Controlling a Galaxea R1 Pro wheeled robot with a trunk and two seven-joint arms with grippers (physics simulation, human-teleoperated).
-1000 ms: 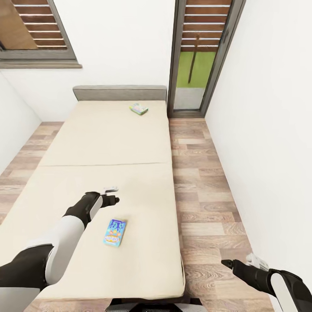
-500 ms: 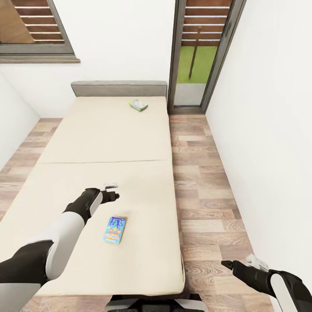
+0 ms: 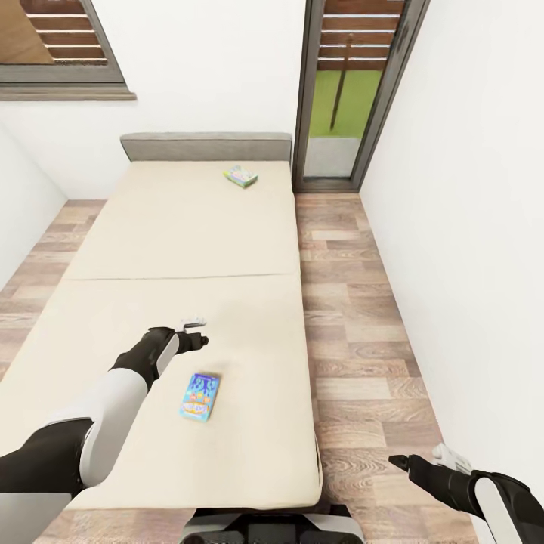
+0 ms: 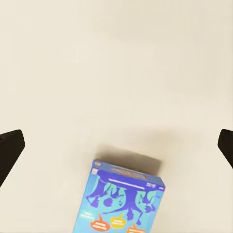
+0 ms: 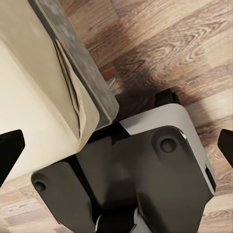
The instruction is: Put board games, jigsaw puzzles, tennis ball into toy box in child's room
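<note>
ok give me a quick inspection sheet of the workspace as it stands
surface: beige bed with a grey headboard, mattress seam running across its middle
job's things: blue board game flat on the near half of the bed; second, paler board game flat near the headboard, toward the window side
clutter: nothing seen
grippers: left claw open above the mattress, just beyond the blue board game, not touching it; right claw open over the wood floor beside the bed, empty
cables: nothing seen
surroundings: white walls, wood-plank floor, dark-framed tall window past the bed's far corner; robot's base at the bed's foot
</note>
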